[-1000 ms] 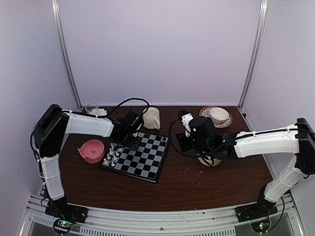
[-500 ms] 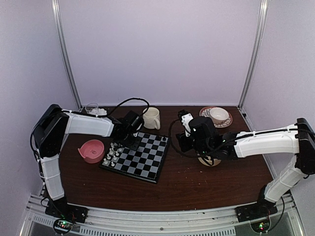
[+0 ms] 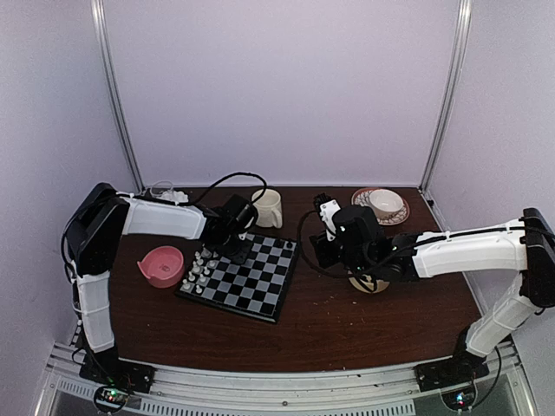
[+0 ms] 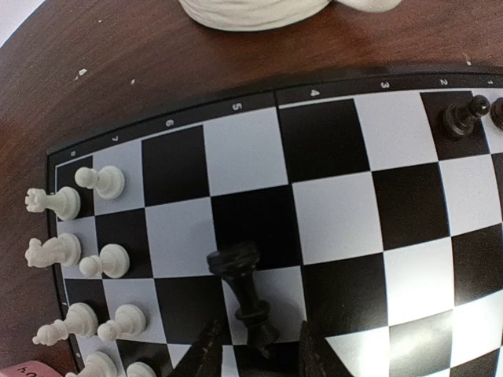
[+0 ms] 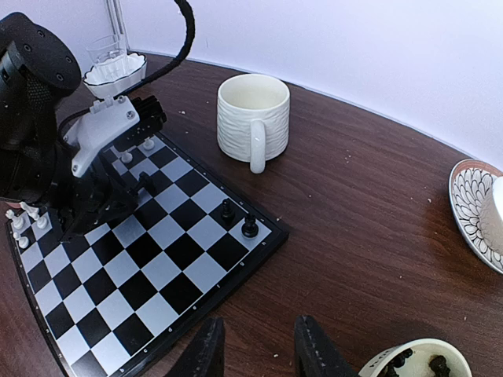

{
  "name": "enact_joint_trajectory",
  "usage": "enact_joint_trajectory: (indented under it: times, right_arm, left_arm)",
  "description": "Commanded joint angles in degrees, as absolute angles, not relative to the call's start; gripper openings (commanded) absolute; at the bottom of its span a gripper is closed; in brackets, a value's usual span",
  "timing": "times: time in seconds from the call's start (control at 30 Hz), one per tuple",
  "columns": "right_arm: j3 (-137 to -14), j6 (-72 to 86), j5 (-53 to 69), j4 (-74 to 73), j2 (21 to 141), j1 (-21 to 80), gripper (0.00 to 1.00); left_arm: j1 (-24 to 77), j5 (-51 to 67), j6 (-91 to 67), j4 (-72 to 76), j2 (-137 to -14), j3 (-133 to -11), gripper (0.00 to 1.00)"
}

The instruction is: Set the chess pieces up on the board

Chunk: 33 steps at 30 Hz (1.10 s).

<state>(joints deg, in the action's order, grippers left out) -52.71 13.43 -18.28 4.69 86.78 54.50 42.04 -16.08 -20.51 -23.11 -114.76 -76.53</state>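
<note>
Showing wrist-view only: left fingers (image 4: 206,355) straddle black piece (image 4: 245,294).

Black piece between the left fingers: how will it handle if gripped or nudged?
The black piece looks tall and slim and lies on its side, so a nudge would probably turn it. Its round section suggests it may roll. Smooth, hard-looking surface: likely stiff, light, somewhat slippery.

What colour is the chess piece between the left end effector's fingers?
The piece is black, best seen in the left wrist view.
</note>
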Motion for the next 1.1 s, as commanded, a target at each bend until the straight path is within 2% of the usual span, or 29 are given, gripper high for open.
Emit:
enact_joint_trajectory:
  times: [0.0,0.4,0.6,0.7,0.93,1.07]
  right_arm:
    - [-52.7,13.2,-19.2,5.5,86.2,54.1,0.32]
    - [-53.0,13.4,-17.7,5.3,86.8,54.1,0.32]
    - [-52.0,12.5,-17.1,5.9,84.9,54.2,0.32]
    - [-51.9,9.6,-12.6,6.8,83.6,54.3,0.33]
    - [-46.8,1.3,-8.5,14.0,76.7,56.9,0.46]
    - [-40.3,-7.2,-4.6,24.5,74.6,57.0,0.48]
  left_arm:
    - [41.8,-15.3,-19.1,-23.3,-116.3,-78.4,0.33]
    - [41.8,-12.5,-16.9,-23.6,-116.2,-78.9,0.09]
    - [41.8,-10.0,-16.4,-23.3,-112.2,-76.6,0.07]
    - [41.8,-6.2,-16.3,-25.5,-109.4,-76.4,0.07]
    - [42.0,4.0,-16.2,-31.7,-103.0,-76.2,0.07]
    - [43.3,4.5,-16.4,-34.4,-100.9,-76.8,0.07]
